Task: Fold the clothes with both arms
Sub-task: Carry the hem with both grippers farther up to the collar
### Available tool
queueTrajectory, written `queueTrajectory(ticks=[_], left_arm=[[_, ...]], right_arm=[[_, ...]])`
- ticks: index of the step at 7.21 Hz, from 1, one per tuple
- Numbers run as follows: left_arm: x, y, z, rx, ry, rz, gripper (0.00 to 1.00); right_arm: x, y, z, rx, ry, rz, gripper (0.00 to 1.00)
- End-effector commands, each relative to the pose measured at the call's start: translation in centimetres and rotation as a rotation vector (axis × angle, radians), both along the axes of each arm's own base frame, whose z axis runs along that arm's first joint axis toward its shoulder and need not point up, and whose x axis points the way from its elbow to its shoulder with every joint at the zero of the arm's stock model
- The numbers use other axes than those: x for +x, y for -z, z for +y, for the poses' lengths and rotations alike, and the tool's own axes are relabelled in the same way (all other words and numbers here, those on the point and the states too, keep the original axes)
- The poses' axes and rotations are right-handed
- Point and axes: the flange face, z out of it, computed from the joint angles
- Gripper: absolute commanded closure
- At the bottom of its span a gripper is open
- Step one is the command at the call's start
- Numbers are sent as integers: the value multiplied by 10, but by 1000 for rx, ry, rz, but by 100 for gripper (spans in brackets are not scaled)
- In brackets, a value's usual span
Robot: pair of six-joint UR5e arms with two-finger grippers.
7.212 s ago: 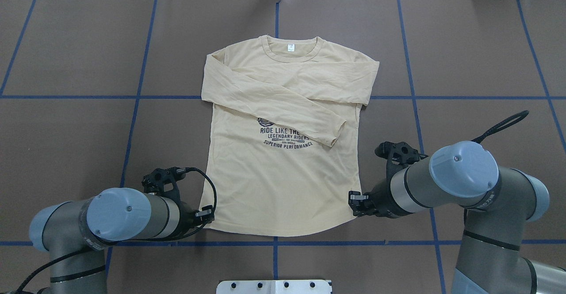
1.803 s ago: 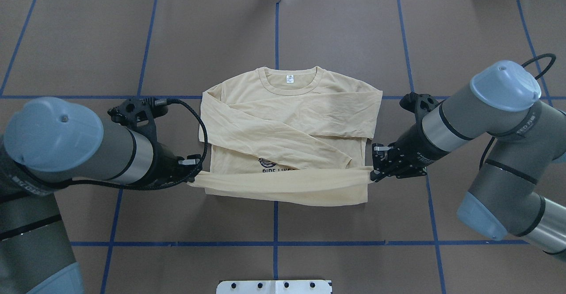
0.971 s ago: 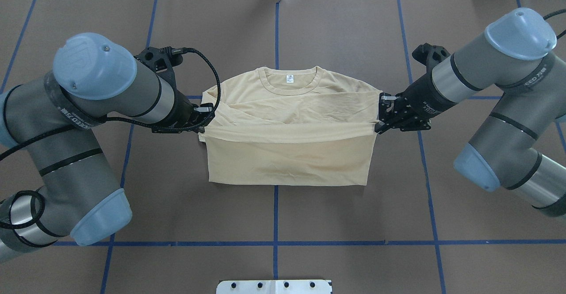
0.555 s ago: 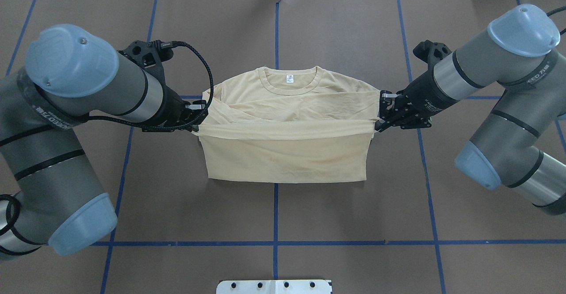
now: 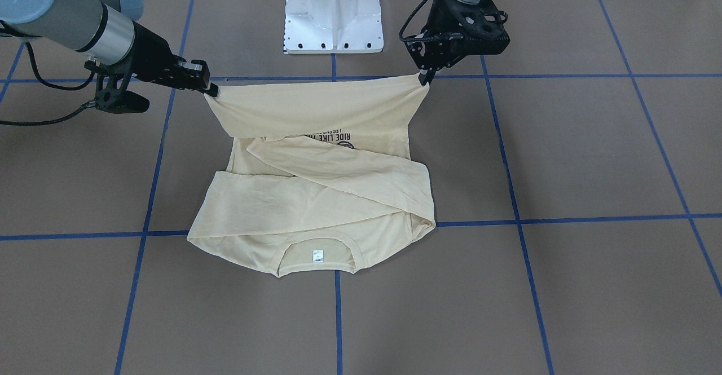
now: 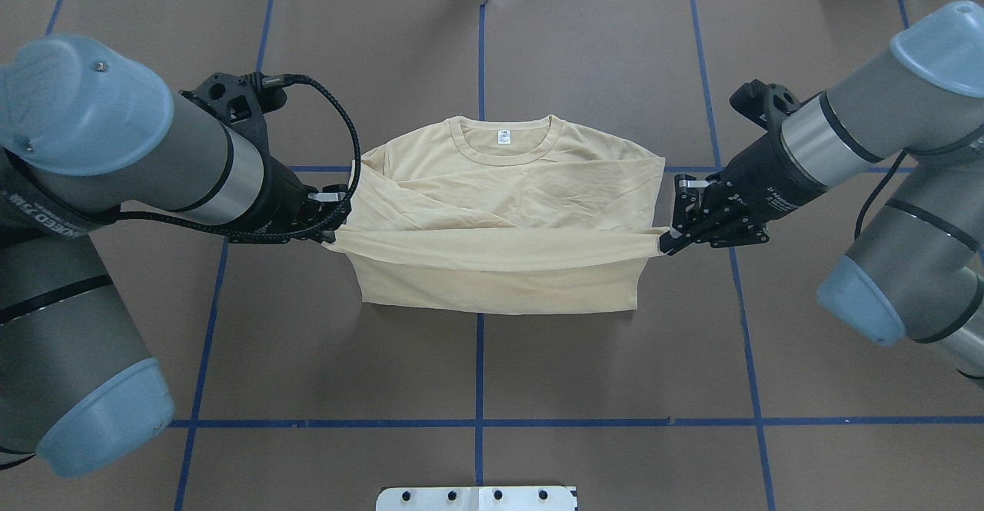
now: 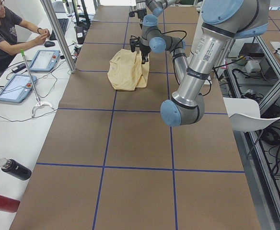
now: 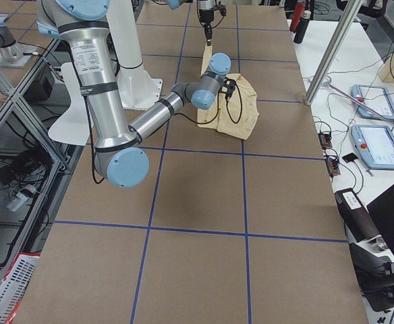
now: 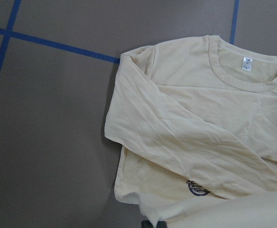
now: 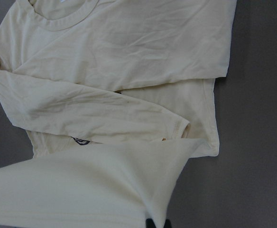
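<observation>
Around the middle of the brown table (image 6: 615, 357), the cream-yellow long-sleeved shirt (image 6: 507, 188) lies with its collar toward the far edge. The white neck tag (image 6: 503, 137) faces up, and both sleeves (image 5: 350, 175) are crossed over the chest. Its hem (image 6: 500, 243) is lifted off the surface and stretched taut between the arms. The left gripper (image 6: 332, 227) is clenched on one hem corner, the right gripper (image 6: 666, 245) on the other. Under the raised fabric, the navy print (image 5: 337, 139) partly shows.
</observation>
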Motion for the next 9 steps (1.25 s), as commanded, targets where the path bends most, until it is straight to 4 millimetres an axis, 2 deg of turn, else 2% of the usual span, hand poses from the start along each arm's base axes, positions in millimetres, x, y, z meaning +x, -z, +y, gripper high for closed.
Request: queueTrajectory(ticks=[1,3,4,6,9], left_arm=[[-1,3,3,-5,-2,8,100],[2,-1,1,-12,-3,0,100],[4,-3,-1,-8,-5,-4,100],[11,-9,-7,-13,-2,-20,100],[39,-26,-26,-5,-8,-16,100]], right_arm=[[20,6,22,13,9,-21,100],[27,5,14,4,-3,-22,100],[25,-3,4,-4,-22,-5,100],[12,-2,-24,-1,-55,11,100],[5,-14,-39,-7,-90,43,100]])
